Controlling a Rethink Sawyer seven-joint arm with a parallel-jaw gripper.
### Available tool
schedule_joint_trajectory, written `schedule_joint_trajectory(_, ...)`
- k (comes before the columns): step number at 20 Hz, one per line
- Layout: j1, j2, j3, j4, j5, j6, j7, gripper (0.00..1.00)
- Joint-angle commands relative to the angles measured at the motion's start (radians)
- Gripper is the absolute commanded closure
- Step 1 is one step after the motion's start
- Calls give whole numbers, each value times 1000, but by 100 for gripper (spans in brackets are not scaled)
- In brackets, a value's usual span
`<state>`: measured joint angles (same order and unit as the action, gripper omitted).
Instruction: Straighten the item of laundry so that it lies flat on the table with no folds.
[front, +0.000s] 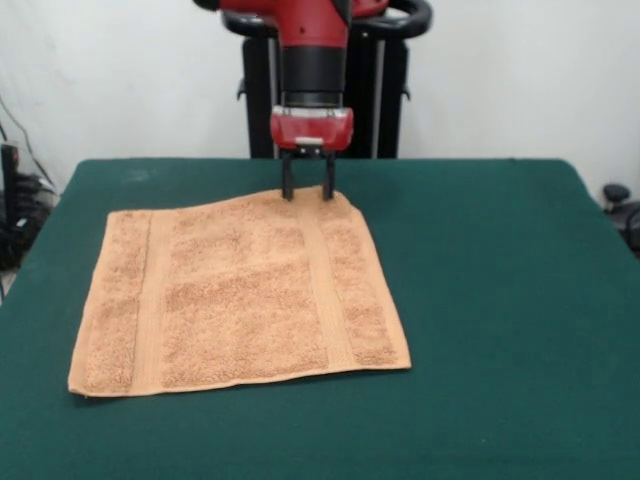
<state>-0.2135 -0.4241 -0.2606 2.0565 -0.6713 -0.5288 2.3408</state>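
With end effector (308, 190) parted astride far right edge of towel (240, 295), nearly flat on bench (500, 300): risk of dragging cloth back into folds on lifting.

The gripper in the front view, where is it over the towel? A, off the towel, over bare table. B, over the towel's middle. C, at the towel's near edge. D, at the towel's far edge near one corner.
D: the gripper comes down onto the far edge of the towel, close to its far corner on the picture's right.
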Motion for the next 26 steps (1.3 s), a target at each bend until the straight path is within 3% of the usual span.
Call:
schedule_joint_trajectory(1, -109, -287, 268, 99, -54, 405, 34, 0)
schedule_joint_trajectory(9, -130, -320, 309, 113, -26, 430, 30, 0)
schedule_joint_trajectory(16, -42, -176, 196, 2, 20, 253, 77, 0)
schedule_joint_trajectory(20, 44, -113, 104, -94, 123, 128, 77, 0)
schedule_joint_trajectory(26, 150, -12, -29, -146, 334, -19, 69, 0)
